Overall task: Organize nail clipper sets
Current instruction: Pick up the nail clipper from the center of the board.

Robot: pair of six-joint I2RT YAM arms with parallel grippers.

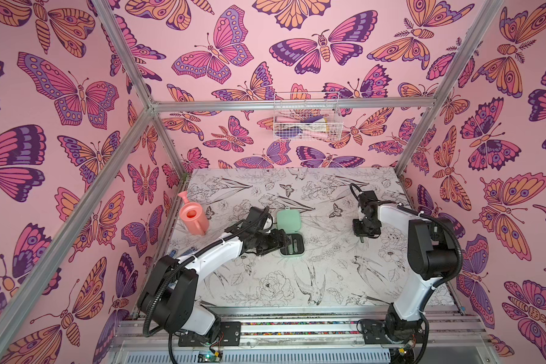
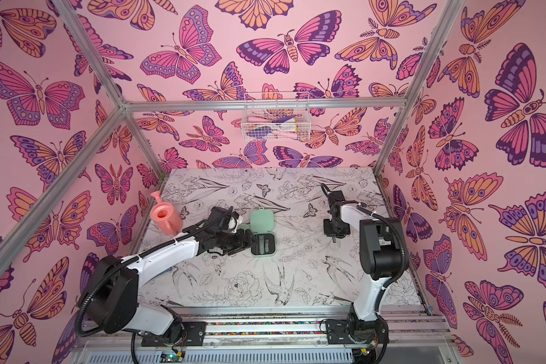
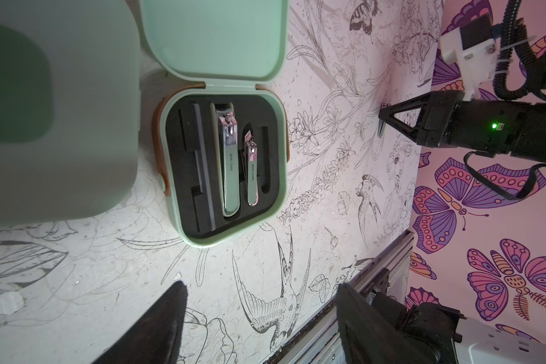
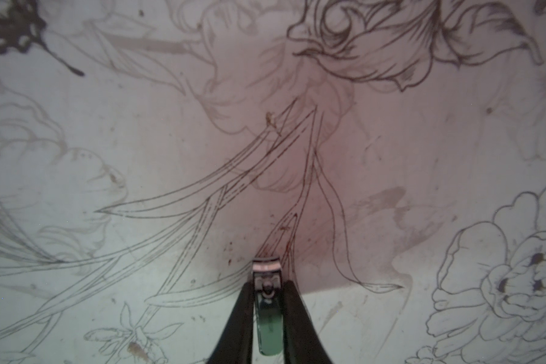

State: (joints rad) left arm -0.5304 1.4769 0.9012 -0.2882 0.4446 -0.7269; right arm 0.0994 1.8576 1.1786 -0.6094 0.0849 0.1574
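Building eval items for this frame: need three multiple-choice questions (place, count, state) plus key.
1. Where on the table does the pink watering can stand? A far left; B far right; C front centre.
2. How many clippers lie in the open case? A one; B two; C four.
3. The right gripper is: A open, empty; B shut on a third clipper; C shut on a lid.
Key: 1 A, at the left edge in both top views. 2 B, large clipper and small clipper sit in the foam. 3 B, its fingers press that clipper's sides.
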